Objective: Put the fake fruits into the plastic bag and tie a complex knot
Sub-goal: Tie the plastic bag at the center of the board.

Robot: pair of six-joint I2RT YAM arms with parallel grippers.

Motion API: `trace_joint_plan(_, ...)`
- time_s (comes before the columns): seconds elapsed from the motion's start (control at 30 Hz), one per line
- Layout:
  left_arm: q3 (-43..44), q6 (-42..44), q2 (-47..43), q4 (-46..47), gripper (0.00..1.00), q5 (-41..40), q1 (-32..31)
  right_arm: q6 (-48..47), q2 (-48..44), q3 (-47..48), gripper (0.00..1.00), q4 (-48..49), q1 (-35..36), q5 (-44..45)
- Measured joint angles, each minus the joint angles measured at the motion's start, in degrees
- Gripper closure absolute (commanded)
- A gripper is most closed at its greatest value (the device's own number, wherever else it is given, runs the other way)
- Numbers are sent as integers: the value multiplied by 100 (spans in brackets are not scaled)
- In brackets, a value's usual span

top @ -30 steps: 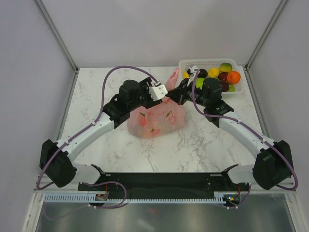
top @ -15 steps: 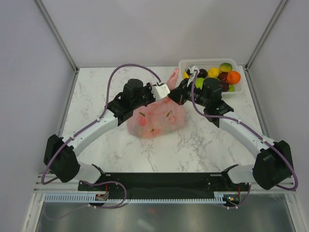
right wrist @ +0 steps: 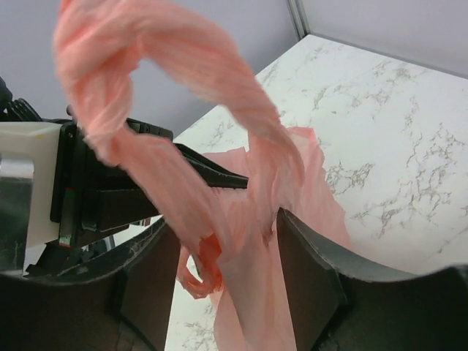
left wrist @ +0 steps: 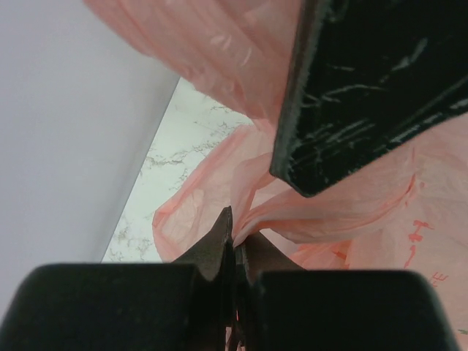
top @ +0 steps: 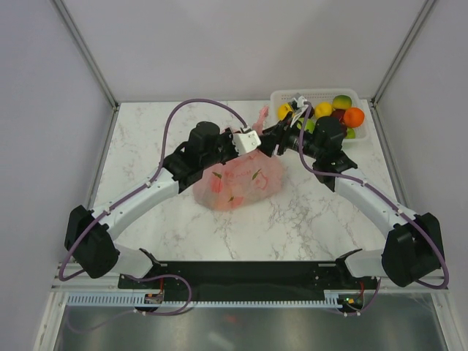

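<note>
The pink plastic bag lies mid-table with fruit shapes showing faintly through it. My left gripper is at the bag's top, shut on a pinch of a bag handle in the left wrist view. My right gripper stands open, and a twisted handle hangs loosely between its fingers, curling up into a slack loop. No tight knot shows in any view. More fake fruits sit in the white basket: yellow, orange and dark purple.
The white lattice basket stands at the back right corner, just behind the right arm. One black right finger hangs close above the left jaws. Grey walls and frame posts enclose the marble table.
The left gripper closed on the bag handle. The right gripper then opened, letting the handle go, and drew slightly back towards the basket.
</note>
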Motion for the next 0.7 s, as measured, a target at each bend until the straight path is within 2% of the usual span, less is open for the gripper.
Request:
trace_joint_plan(0.2,59,-111,0,-118,98,-2,-20,42,-98,-334,8,245,-11,-177)
trace_joint_plan(0.23,83,-131,0,-149,98,-2,-22,13,-114,-376,7,240,-11,-221)
trace_joint_plan(0.7,271,-293,0,-350,98,68,-22,-284,-90,-387,10,162,-11,-444)
